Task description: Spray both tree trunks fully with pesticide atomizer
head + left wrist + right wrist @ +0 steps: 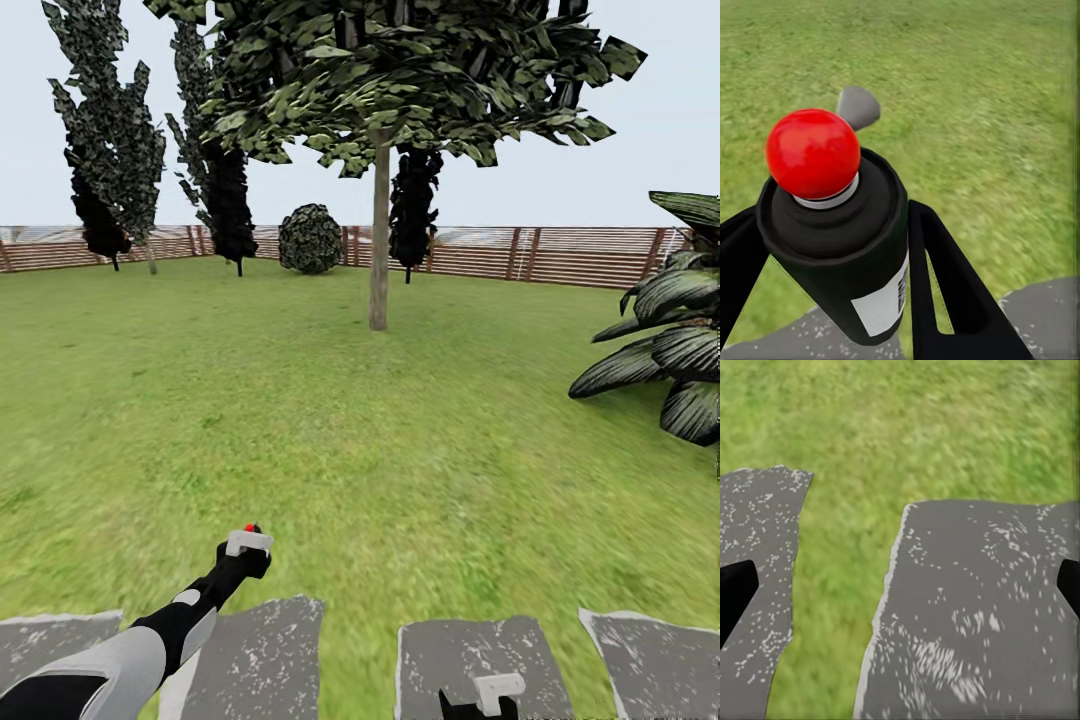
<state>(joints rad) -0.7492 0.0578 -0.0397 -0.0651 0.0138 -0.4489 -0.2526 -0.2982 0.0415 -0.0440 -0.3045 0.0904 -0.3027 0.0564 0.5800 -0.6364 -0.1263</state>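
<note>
Left gripper [243, 556], low in the head view's lower left, is clamped around the pesticide atomizer [844, 240], its red tip [813, 152] uppermost. Beyond, lawn [300, 400] fills the middle, with a tree [400, 70] at upper centre, its trunk [379, 240] well apart from the bottle. Grey stepping stones [470, 660] line the bottom edge. Right gripper [480, 700], at the bottom edge, seems spread wide and empty, fingers [735, 592] at the wrist view's margins.

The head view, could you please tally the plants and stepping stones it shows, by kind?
Canopy tree with bare trunk: 1
Dark cypresses: 3
Round bush: 1
Broad-leaved plant: 1
Grey stepping stones: 4
Total: 10
</note>
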